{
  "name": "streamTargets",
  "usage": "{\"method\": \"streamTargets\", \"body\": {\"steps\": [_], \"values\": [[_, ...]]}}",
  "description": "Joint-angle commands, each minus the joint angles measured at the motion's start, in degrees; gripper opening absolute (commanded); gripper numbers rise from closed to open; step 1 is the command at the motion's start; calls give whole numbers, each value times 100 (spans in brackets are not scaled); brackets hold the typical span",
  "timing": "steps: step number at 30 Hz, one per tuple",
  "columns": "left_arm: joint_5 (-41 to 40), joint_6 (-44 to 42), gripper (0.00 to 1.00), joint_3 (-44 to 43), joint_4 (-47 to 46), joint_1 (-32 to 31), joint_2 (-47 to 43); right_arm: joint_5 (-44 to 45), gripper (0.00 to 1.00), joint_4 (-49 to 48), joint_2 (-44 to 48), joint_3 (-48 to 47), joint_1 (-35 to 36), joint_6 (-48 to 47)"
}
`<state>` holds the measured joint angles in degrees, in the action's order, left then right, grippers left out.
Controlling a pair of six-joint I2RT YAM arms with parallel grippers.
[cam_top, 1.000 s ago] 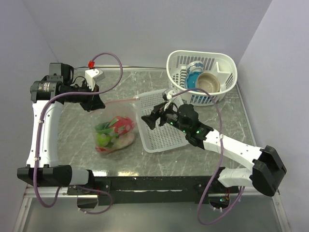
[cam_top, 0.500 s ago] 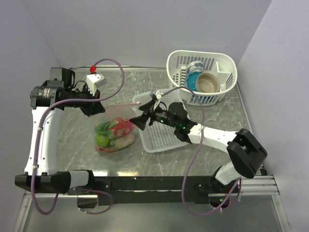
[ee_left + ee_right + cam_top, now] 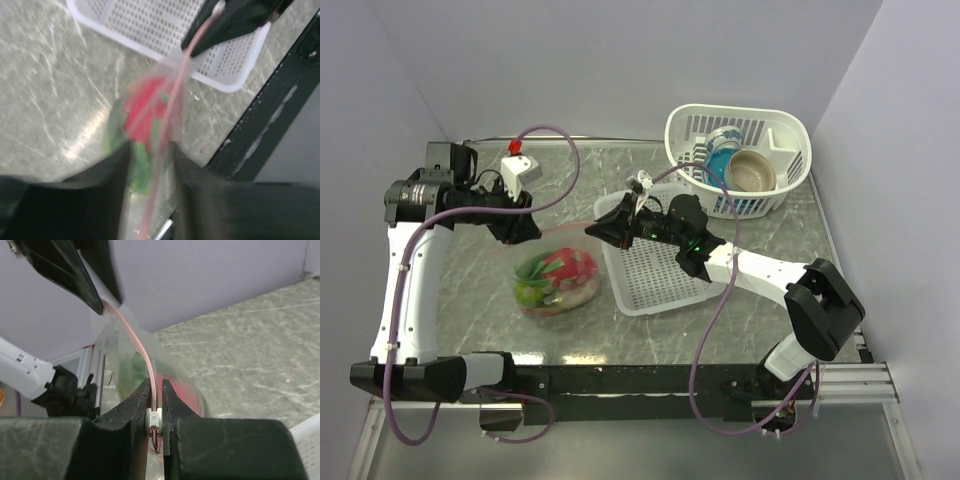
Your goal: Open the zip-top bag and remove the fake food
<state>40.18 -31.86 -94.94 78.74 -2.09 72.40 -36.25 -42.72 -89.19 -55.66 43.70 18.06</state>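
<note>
The bag [image 3: 558, 283] is near the left-middle of the table [image 3: 470, 300], just left of the white tray [image 3: 660, 270]. Its pink strip [image 3: 563, 230] is lifted and stretched between the two arms while the body sags below, full of the food [image 3: 565, 270], red and green showing through the plastic. Whether the bottom rests on the table cannot be told. The left gripper [image 3: 523, 228] is opening around the strip's left end, judging by the gap between its fingers, and seems to be letting go. The right gripper [image 3: 155, 390] is pressed together on the strip's right part, with a small white piece, perhaps the slider [image 3: 154, 418], between its fingers. Holding the strip at two points apart would keep the seal straight and taut, so a pull along or across it would likely part the zip rather than just drag the bag. The food is all inside; the seal does not look parted.
</note>
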Motion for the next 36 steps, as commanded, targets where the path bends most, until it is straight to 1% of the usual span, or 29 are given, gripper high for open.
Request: {"method": "streamTargets", "body": {"steps": [1,4,5,8,12,15,16,18,19,21,22,25,26,27,28,29,30,31,32,36], "values": [[411,170,64,-613,-77,-160,352,-251,5,106,121,-288,-11,-49],[403,486,68,-746,-323,-598,599,-251,6,176,156,-349,-2,-40],[281,557,69,-702,-516,-878,652,-268,6,220,173,-375,-11,-31],[86,672,69,-562,-614,-1406,872,-269,7,255,200,-411,7,-5],[-115,567,66,-430,-482,-1830,1048,-269,7,396,261,-446,15,-101],[-422,593,58,-263,-666,-1909,978,-269,7,492,297,-481,7,-163],[-485,584,50,-236,-693,-1909,960,-277,7,510,305,-481,-2,-180],[-590,549,38,-183,-711,-1918,934,-277,7,554,323,-498,7,-207],[-686,540,28,-183,-702,-1910,934,-269,8,572,323,-499,7,-224],[-775,488,20,-183,-693,-1909,934,-269,9,616,349,-507,7,-251],[-819,487,14,-174,-702,-1909,925,-260,9,633,367,-499,7,-260],[-872,435,5,-218,-632,-1909,925,-216,16,773,419,-507,7,-391],[-898,426,4,-279,-597,-1909,934,-198,31,870,455,-499,-11,-470],[-916,417,3,-315,-571,-1909,942,-163,42,905,481,-438,-20,-514],[-925,400,1,-385,-518,-1909,943,-163,49,906,516,-385,-46,-558],[-942,426,1,-420,-500,-1909,934,-181,63,880,586,-332,-63,-602],[-951,417,1,-447,-491,-1909,908,-276,69,836,621,-201,-72,-620],[-960,426,1,-516,-474,-1918,890,-321,70,775,657,-139,-90,-637],[-986,417,1,-569,-413,-1918,872,-365,99,722,744,-77,-90,-690],[-916,400,1,-851,-158,-1918,802,-453,100,291,859,309,-90,-620]]}}
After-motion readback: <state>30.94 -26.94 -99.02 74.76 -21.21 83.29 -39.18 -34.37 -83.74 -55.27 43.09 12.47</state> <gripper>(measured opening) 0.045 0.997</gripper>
